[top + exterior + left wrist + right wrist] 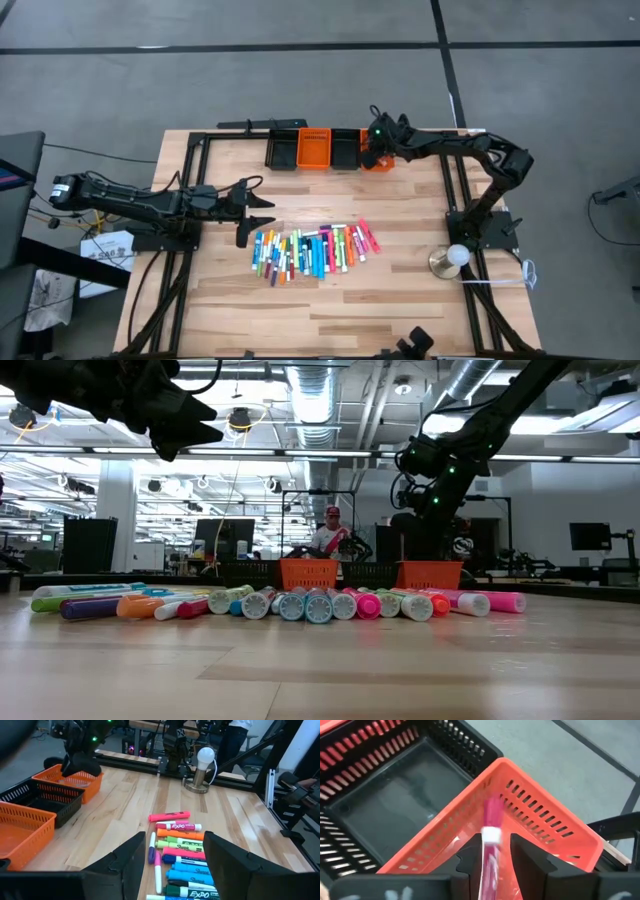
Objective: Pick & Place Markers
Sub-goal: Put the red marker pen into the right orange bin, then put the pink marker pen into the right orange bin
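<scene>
The markers (315,250) lie in a loose row of mixed colours mid-table, flat on the wood (180,851) (300,603). My left gripper (258,212) hangs half open just left of the row and above it, touching nothing (172,857). My right gripper (375,150) is at the far edge over the right-hand orange bin (545,815). A pink marker with a white band (490,832) shows blurred between its fingers, close to one finger, with a gap at the other. My right gripper points down into the orange bin with the pink marker's body (489,857) lying along the fingers, its pink end (492,810) toward the bin floor. It lies beside one finger (470,857); whether it touches that finger I cannot tell.
Bins stand in a row at the far edge: a black one (282,150), an orange one (314,148), a black one (347,148) and the orange one under my right gripper. A white bulb on a round base (455,258) stands near the right arm's mount. Bare wood lies toward the near edge.
</scene>
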Controlling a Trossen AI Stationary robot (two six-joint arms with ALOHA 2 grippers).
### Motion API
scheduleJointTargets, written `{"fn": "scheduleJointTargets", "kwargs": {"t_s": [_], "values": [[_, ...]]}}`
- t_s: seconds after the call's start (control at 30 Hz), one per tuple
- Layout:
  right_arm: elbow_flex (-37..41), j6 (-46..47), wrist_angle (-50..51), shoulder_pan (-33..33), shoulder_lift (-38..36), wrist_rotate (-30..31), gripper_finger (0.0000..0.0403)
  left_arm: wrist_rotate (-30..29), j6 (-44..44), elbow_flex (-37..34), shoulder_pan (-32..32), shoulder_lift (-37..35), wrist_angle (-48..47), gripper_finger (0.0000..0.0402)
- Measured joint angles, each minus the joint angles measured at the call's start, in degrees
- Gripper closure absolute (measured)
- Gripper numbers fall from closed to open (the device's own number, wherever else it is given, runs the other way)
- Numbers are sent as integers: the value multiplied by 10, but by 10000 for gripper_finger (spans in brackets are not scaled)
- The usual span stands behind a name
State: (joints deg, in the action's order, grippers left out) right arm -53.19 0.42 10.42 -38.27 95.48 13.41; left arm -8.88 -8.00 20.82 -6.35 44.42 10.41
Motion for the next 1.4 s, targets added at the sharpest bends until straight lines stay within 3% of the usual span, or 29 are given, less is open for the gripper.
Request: {"fn": "scheduleJointTargets", "kwargs": {"t_s": [0.37, 0.67, 1.03, 1.13, 1.4], "values": [[0, -3, -2, 8, -4, 0, 269, 0, 0, 0, 0, 0, 0, 206], [0, 26, -6, 47, -97, 1, 278, 0, 0, 0, 0, 0, 0, 206], [0, 53, 9, 229, -199, 1, 284, 0, 0, 0, 0, 0, -1, 206], [0, 73, 9, 290, -197, 4, 283, 0, 0, 0, 0, 0, -1, 206], [0, 117, 10, 409, -135, 100, 283, 0, 0, 0, 0, 0, -1, 206]]}}
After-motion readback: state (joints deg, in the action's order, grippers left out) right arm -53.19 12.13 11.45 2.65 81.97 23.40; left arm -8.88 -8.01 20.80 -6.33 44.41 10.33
